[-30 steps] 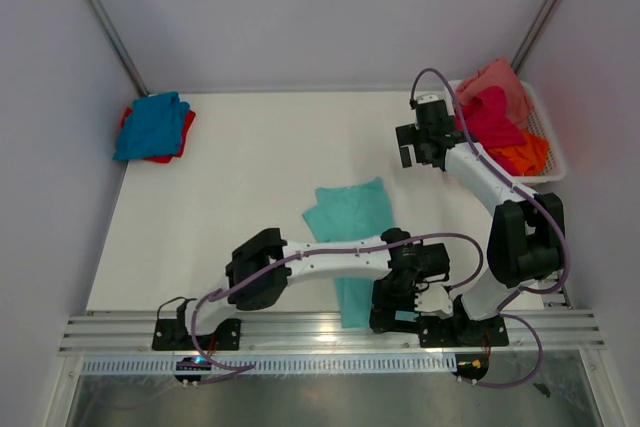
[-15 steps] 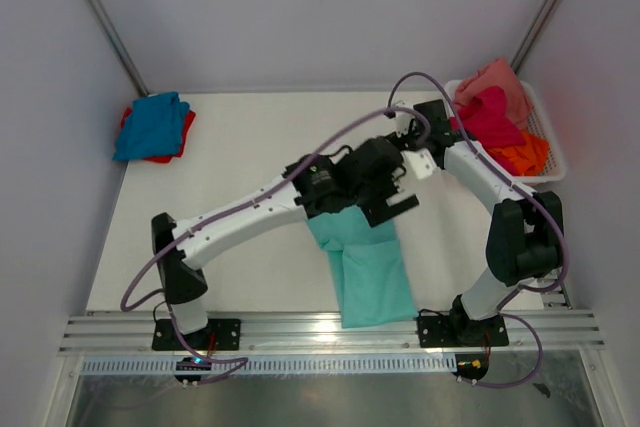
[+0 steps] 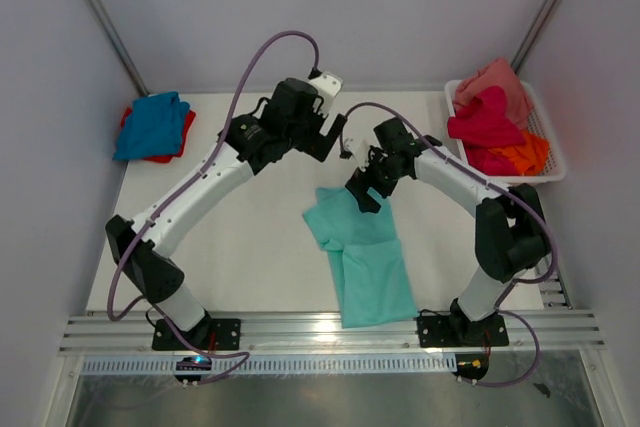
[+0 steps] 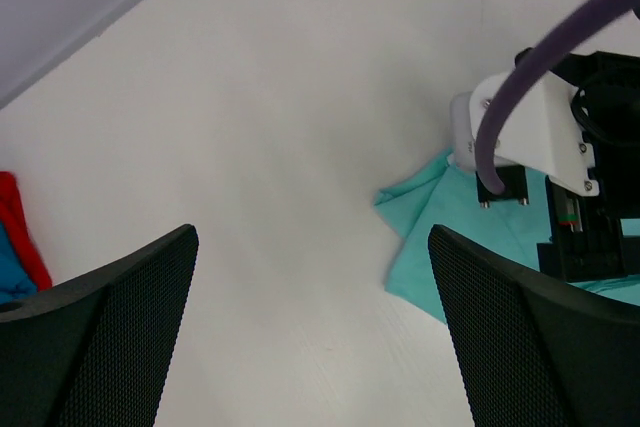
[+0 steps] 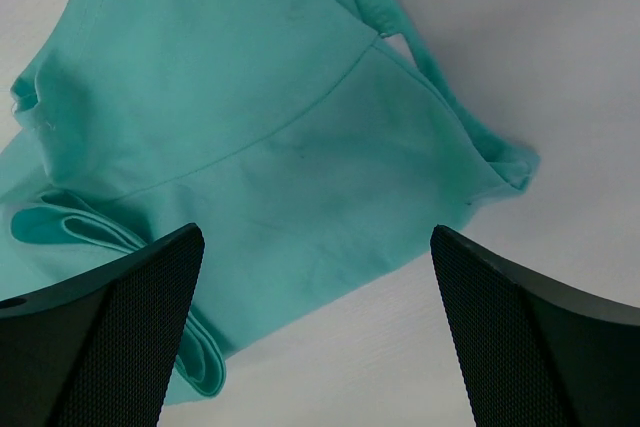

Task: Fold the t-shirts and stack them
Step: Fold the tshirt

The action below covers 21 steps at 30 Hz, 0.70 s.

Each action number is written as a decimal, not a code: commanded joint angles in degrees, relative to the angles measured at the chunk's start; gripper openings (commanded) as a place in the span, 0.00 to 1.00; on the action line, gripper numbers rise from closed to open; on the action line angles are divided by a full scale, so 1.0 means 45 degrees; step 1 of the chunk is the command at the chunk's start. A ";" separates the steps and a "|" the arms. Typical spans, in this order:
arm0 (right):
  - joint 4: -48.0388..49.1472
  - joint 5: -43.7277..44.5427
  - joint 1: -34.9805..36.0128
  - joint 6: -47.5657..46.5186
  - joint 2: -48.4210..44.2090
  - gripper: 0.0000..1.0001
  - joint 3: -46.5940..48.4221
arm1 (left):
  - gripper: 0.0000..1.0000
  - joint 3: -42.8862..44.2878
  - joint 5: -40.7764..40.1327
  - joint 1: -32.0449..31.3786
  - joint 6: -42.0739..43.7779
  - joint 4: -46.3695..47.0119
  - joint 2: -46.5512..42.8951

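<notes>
Looking down from the top external view, the mint-teal t-shirt [image 3: 368, 262] lies on the bench [image 3: 240, 217] right of centre. Its near part is a narrow strip reaching the near edge, and its far part is wider, with a loose corner poking left. The right claw [image 3: 364, 193] hangs over the shirt's far edge. From here I cannot tell whether it touches the cloth. The left claw [image 3: 322, 137] is farther back, over bare bench and apart from the shirt. A blue t-shirt [image 3: 150, 124] sits on a red t-shirt [image 3: 186, 133] in the far left corner. The magenta t-shirt [image 3: 486, 115], salmon t-shirt [image 3: 495, 77] and orange t-shirt [image 3: 522, 156] are heaped in the white basket [image 3: 550, 153].

In the left wrist view, the two black fingers [image 4: 95, 342] stand wide apart with nothing between them. Only white bench shows below, with the teal corner off to the right beside the other arm's wrist.

In the right wrist view, the fingers [image 5: 540, 347] are likewise spread and hold nothing. Teal cloth fills the gap below them, with a seam crossing it and a small bunched fold at lower left.

The risks, as I judge them:
- If the right claw pinches only the top layer or that bunched fold, the shirt could be dragged askew and the tidy near strip pulled open.
- With one arm lifting alone, the loose left corner would likely flop and twist.
- The two wrists sit close together, so a careless reach by either could knock the other.
- The near end lies at the bench's edge and might slide off under a pull.
</notes>
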 commanded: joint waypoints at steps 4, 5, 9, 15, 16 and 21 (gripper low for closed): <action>-0.0327 0.0533 0.0333 -0.0606 0.1052 0.99 0.0428 | 0.99 -0.0464 0.0432 0.0570 -0.0270 0.0651 -0.0385; -0.0346 0.0671 0.0411 -0.0606 0.1208 0.99 0.0467 | 0.99 -0.0484 0.0492 0.0629 -0.0289 0.0632 -0.0385; -0.0502 0.0849 0.0510 -0.0567 0.2048 0.99 0.0702 | 0.99 -0.0601 0.0570 0.0902 -0.0446 0.0612 -0.0268; -0.0619 0.0379 0.0510 -0.0294 0.3239 0.99 0.1344 | 0.99 -0.0601 0.0610 0.1020 -0.0310 0.0573 0.0083; -0.0600 0.0379 0.0510 -0.0197 0.3647 0.99 0.1463 | 0.99 -0.0582 0.0610 0.1039 -0.0290 0.0554 0.0122; -0.0230 0.1080 0.0510 0.0642 0.4782 0.99 0.2535 | 0.99 -0.0640 0.0668 0.1195 -0.0231 0.0495 0.0259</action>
